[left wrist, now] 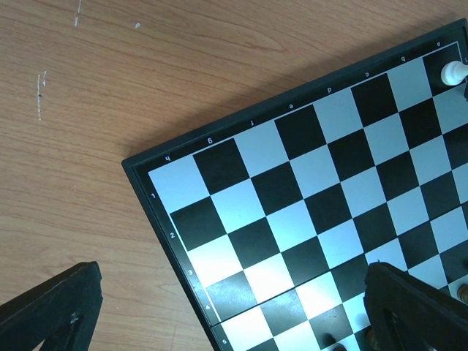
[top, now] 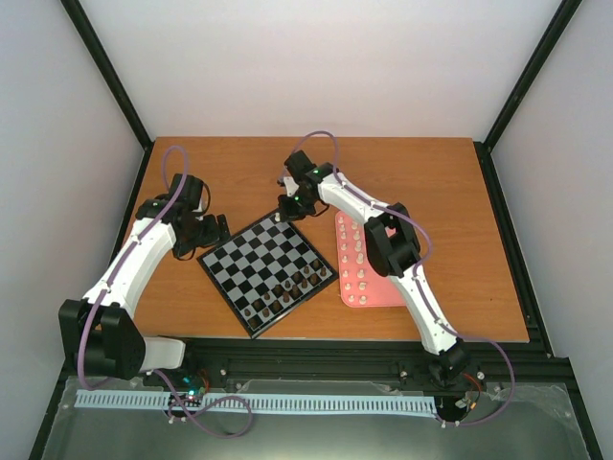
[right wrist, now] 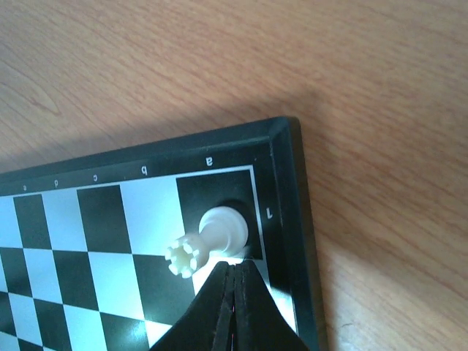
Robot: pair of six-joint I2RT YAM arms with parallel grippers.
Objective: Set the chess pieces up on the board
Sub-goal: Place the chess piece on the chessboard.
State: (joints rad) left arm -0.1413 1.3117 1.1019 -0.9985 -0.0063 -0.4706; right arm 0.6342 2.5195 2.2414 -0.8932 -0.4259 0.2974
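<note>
The right gripper (right wrist: 232,272) is shut, its two fingers pressed flat together with nothing between them. Just ahead of the tips a cream-white rook (right wrist: 207,240) stands on the black corner square of the chessboard (right wrist: 95,241). Whether the tips touch its base I cannot tell. The board's black rim runs just beyond the rook and off to the gripper's right.

The left gripper (left wrist: 232,289) hangs with its jaws spread wide and holds nothing. The near corner of the chessboard lies between its fingers, and the same rook shows at the right edge of its view, at the other end of the same board edge.

The rest of the cream-white chess pieces (top: 356,254) sit in rows in the pink tray (top: 383,299), behind and to the right of the right gripper, under that arm's elbow. The dark brown chess pieces (top: 284,290) line the board's edge nearest the arm bases.

These figures look like hard, smooth plastic. I judge them very light, stiff and not fragile, but easy to tip or flick away because they are tall for their small round bases. A glossy board gives them little to hold on to. The best hold looks to be across the narrow stem or just under the crown, with the jaws coming straight down over the piece and closing gently. A squeeze on the flared base or the rounded top would likely make it squirt out. In the tray the neighbours stand close, so the fingers need to slip between rows without knocking them.
</note>
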